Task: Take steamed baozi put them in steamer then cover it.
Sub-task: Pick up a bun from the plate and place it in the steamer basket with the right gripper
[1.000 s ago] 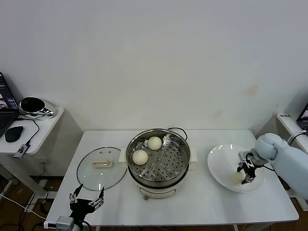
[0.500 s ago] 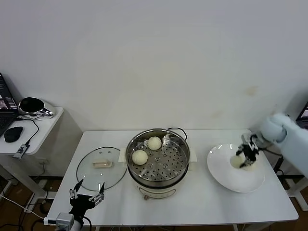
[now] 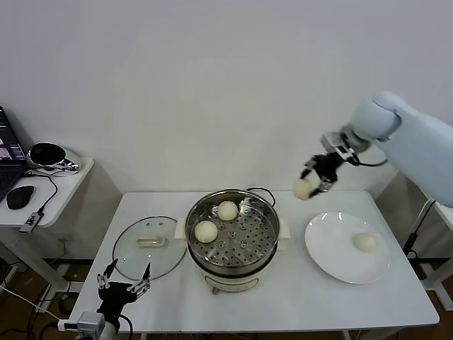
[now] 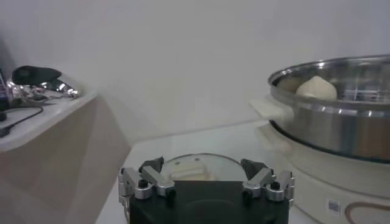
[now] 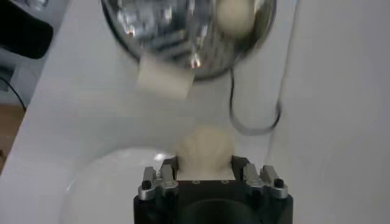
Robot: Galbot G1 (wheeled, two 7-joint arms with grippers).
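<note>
My right gripper point(image 3: 311, 185) is shut on a cream-white baozi point(image 3: 304, 188) and holds it in the air between the white plate point(image 3: 333, 244) and the steamer point(image 3: 265, 237). In the right wrist view the baozi point(image 5: 205, 151) sits between the fingers. Two baozi point(image 3: 227, 210) point(image 3: 206, 231) lie in the steel steamer basket. One baozi point(image 3: 365, 242) lies on the plate. The glass cover point(image 3: 131, 255) lies flat on the table left of the steamer. My left gripper point(image 3: 124, 288) is open and empty at the table's front left edge, near the cover point(image 4: 195, 168).
A side table point(image 3: 60, 188) at the far left carries a mouse, cables and a dark bowl. A black cable point(image 5: 234, 115) runs behind the steamer. The steamer base has a side handle point(image 4: 268, 109).
My right gripper closed on a baozi on the plate, lifted it and carried it up and left toward the steamer. One baozi stays on the plate. The left arm has hardly moved.
</note>
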